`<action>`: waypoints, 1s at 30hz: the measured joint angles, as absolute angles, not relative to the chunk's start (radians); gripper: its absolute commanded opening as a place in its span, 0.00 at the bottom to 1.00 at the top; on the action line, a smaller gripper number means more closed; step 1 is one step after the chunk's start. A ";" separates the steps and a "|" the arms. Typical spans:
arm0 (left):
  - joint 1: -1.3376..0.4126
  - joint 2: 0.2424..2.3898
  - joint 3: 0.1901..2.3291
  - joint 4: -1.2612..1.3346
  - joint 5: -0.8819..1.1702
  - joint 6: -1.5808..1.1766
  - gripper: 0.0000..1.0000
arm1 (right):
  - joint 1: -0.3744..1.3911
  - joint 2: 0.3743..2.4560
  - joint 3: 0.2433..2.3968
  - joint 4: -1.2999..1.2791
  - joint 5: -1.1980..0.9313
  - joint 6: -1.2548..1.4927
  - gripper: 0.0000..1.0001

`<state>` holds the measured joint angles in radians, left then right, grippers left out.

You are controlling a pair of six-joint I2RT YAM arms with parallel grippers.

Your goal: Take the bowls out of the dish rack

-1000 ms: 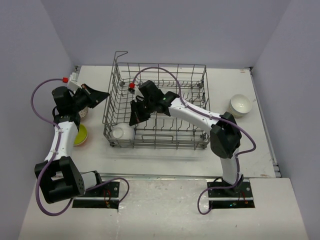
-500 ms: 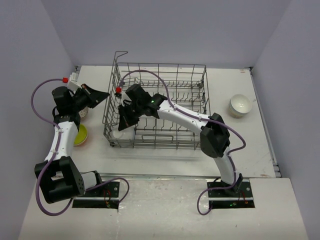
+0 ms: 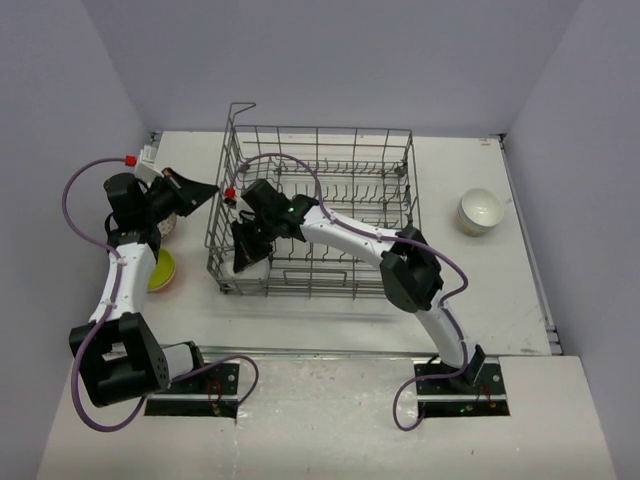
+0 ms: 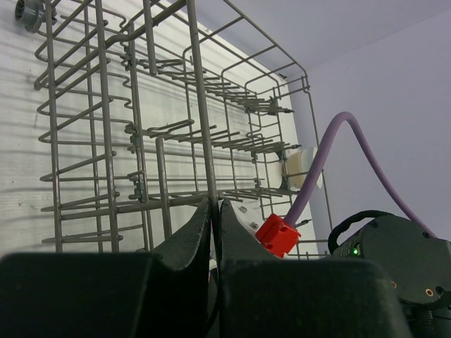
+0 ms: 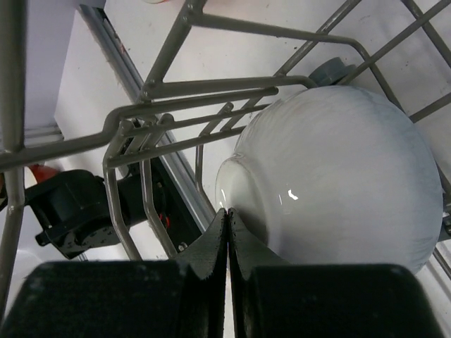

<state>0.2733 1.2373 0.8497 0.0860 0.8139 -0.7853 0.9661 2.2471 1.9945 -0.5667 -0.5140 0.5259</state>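
A white worktop carries a large rectangular grey wire dish rack with rows of upright tines, standing at the middle towards the far side. The right arm reaches across into the rack's near left corner, where a white round bowl sits among the wires with its outer side showing. The right gripper has its jaws pressed together, holding nothing, with the tips right against that bowl's edge. The left gripper is just beside the rack's left wall, its jaws closed on one of its wires. A second white bowl stands on the worktop well to the right of the rack, and a yellow-green bowl sits on the left, near the left arm.
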 measured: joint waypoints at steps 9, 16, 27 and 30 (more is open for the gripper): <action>0.273 1.234 0.849 0.085 0.810 -0.786 0.00 | 0.966 2.324 2.124 -0.608 -0.469 0.534 0.00; 0.273 1.230 0.846 0.084 0.805 -0.786 0.00 | 0.952 2.326 2.139 -0.614 -0.432 0.551 0.00; 0.272 1.230 0.846 0.084 0.804 -0.786 0.00 | 0.887 2.373 2.241 -0.644 -0.456 0.568 0.00; 0.272 1.230 0.846 0.083 0.804 -0.786 0.00 | 0.869 2.388 2.265 -0.656 -0.451 0.550 0.00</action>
<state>0.2722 1.2301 0.8459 0.0830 0.8036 -0.7856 0.8692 2.3878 2.2654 -0.6556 -0.4507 0.5495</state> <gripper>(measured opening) 0.018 0.003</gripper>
